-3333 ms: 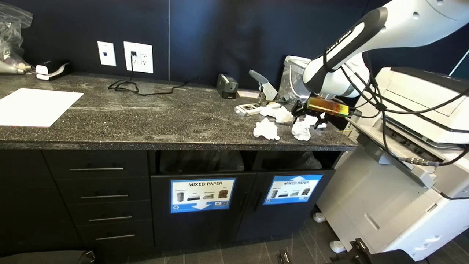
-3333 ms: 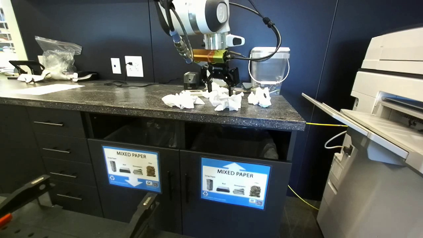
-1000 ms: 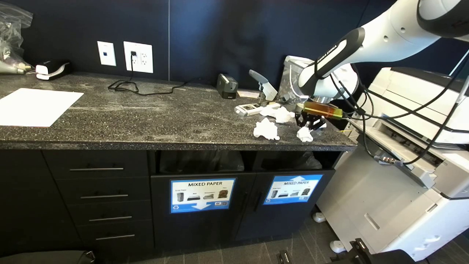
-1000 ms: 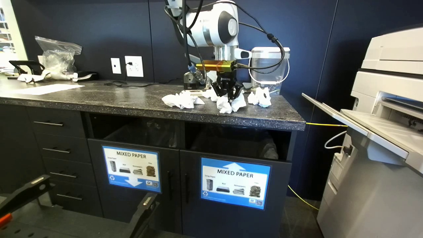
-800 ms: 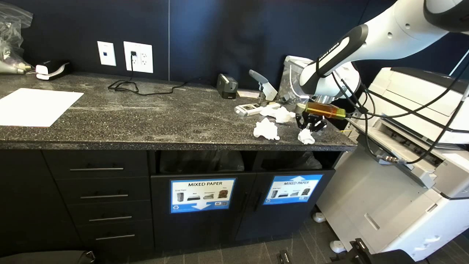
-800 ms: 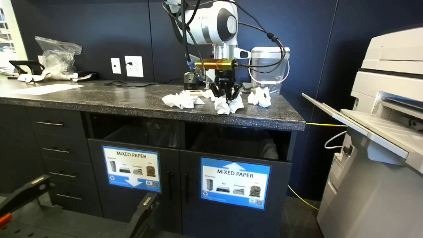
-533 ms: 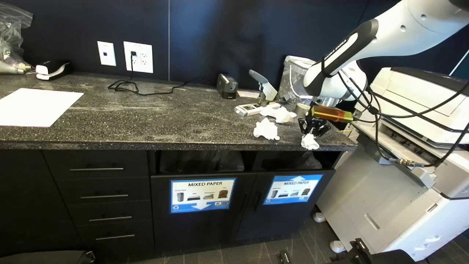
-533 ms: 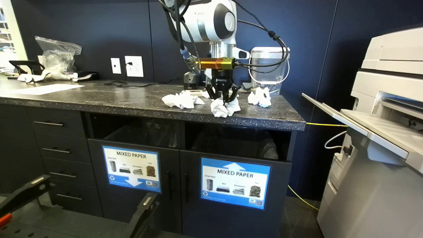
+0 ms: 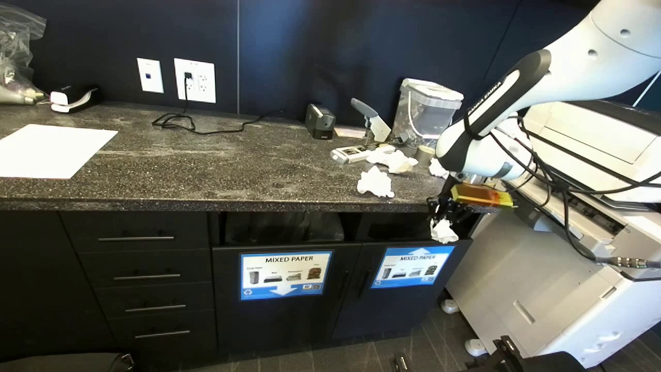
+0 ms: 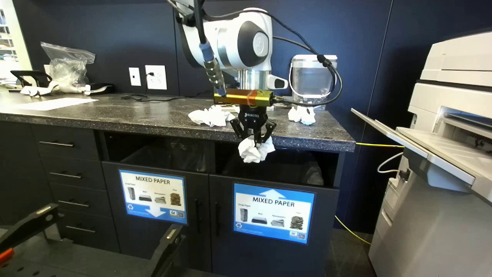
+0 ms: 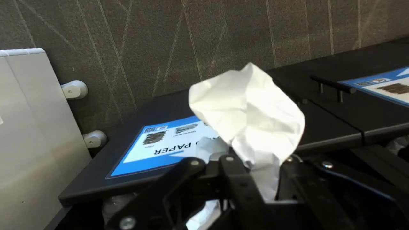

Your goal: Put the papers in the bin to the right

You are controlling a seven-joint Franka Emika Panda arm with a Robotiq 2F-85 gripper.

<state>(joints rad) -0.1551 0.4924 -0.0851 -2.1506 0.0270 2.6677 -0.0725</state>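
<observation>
At mid-frame in an exterior view, the gripper (image 10: 258, 141) pinches a wad (image 10: 250, 152); early release could drop it outside the door (image 10: 269, 256), missing the bin (image 10: 313, 175).

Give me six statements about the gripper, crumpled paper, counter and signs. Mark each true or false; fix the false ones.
1. A flat white sheet lies on the counter. True.
2. The gripper holds a crumpled wad. True.
3. The held wad rests on the counter. False: it hangs out past the front edge.
4. A clear bucket stands on the counter. True.
5. The held wad is the only one. False: at least three other wads lie on the counter.
6. Both Mixed Paper signs carry down arrows. False: in both exterior views the left sign points down, the right sign up.
</observation>
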